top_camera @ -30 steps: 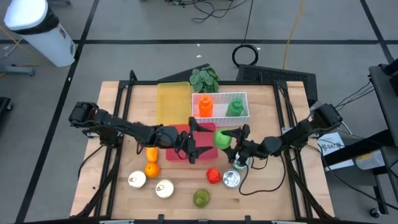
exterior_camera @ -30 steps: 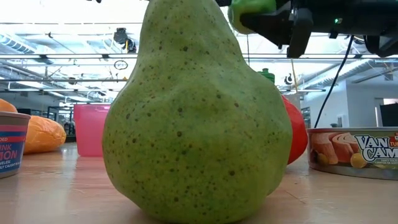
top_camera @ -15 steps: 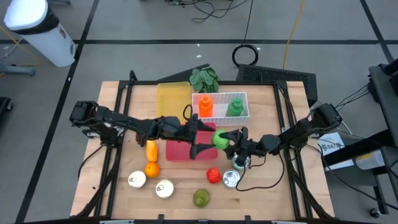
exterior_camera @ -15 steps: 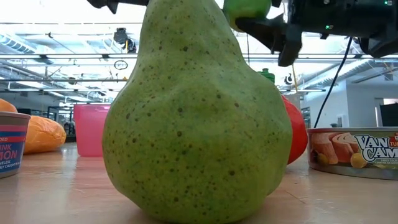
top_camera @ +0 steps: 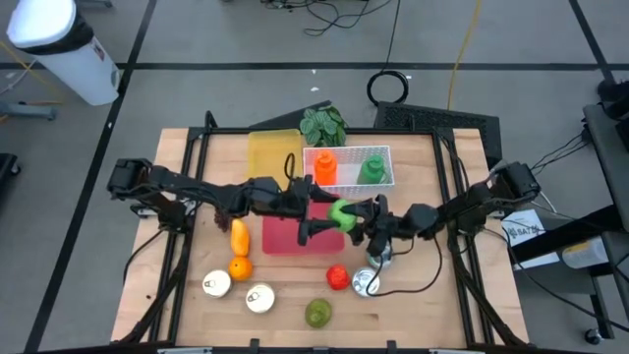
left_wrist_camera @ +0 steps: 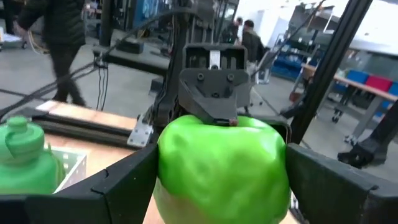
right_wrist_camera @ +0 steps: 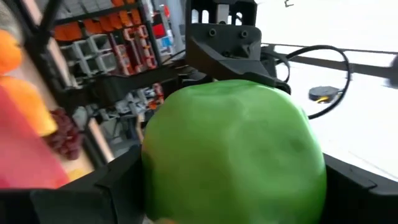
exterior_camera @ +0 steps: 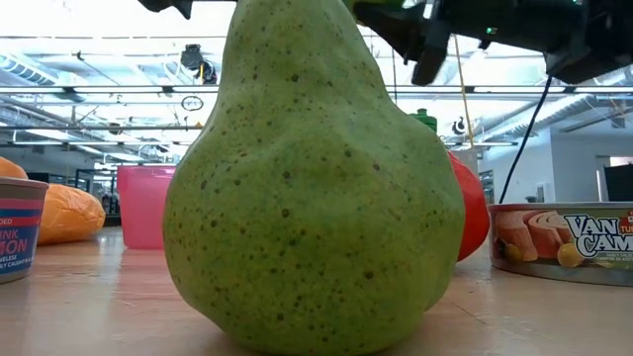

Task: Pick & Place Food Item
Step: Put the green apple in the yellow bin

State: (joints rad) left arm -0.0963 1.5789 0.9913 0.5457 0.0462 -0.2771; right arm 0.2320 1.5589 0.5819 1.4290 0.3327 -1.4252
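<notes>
A round, lumpy green food item (top_camera: 341, 211) hangs in the air over the pink board (top_camera: 280, 239) at mid-table. My right gripper (top_camera: 358, 217) comes from the table's right and is shut on it (right_wrist_camera: 233, 149). My left gripper (top_camera: 328, 216) comes from the table's left and is open. Its two fingers (left_wrist_camera: 127, 180) stand close on either side of the green item (left_wrist_camera: 221, 162); whether they touch it I cannot tell. In the low view both grippers show at the top, behind the big pear (exterior_camera: 312, 188). My right gripper pinches the green food item by two opposite sides (right_wrist_camera: 155, 168) between its two fingers (right_wrist_camera: 109, 196). The fingers come from the table's right, about level and tipped a little upward. The item is lifted clear of the board and table.
Near the front edge stand a pear (top_camera: 316, 313), a red tomato (top_camera: 337, 277), an open can (top_camera: 366, 283), two more cans (top_camera: 216, 285) and an orange (top_camera: 240, 267). A white basket (top_camera: 384, 150) with two bottles and a yellow board (top_camera: 273, 162) lie at the back.
My right gripper has carried the green item up and toward the table's left and far side, rolling as it went. My left gripper has rolled, so that its fingers now flank the item.
</notes>
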